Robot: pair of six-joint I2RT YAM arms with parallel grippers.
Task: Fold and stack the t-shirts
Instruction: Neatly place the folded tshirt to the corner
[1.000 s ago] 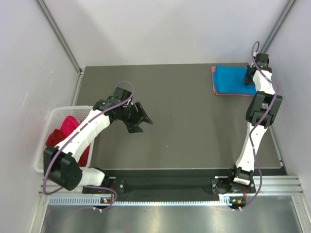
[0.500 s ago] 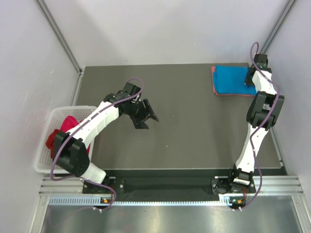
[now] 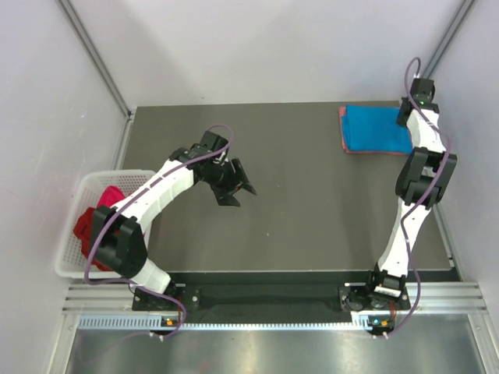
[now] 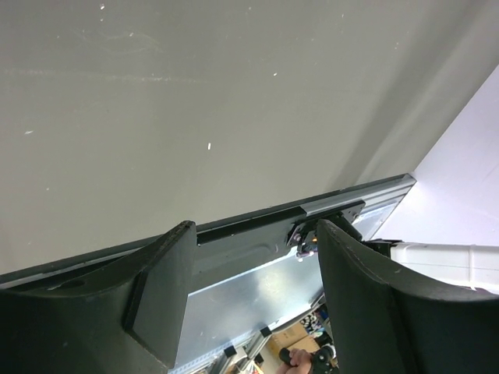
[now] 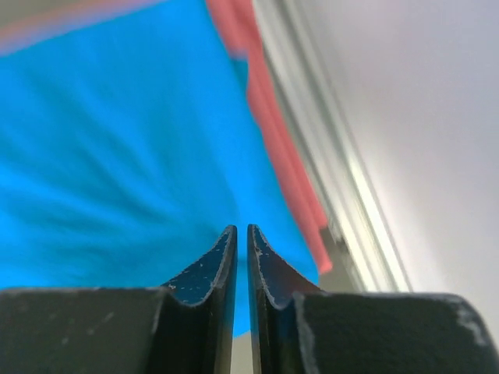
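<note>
While the left arm is parked out over the middle of the counter (image 3: 312, 210), its end effector (image 4: 255, 232) is spread wide and holding nothing. The left wrist view just shows bare dark surface and the near edge between the two fingers.

The right arm is stretched all the way to the far right corner. Its end effector (image 5: 241, 230) is pretty much closed, with only a thin slit between the fingers and no cloth caught in it. From the wrist view it's hovering right over the bright blue t-shirt (image 3: 378, 128), though I can't tell if the tips are actually touching the fabric.

That blue one is folded into a neat rectangle in the far right corner, lying on top of the salmon pink t-shirt (image 5: 274, 132). The pink only peeks out as a strip along the edges of the blue.

The other two are in the white lattice basket (image 3: 65, 261) hanging off the left side of the counter. The dark red t-shirt (image 3: 84, 226) and the magenta t-shirt (image 3: 113, 195) are bunched up in there together, unfolded, partly behind the left arm.
</note>
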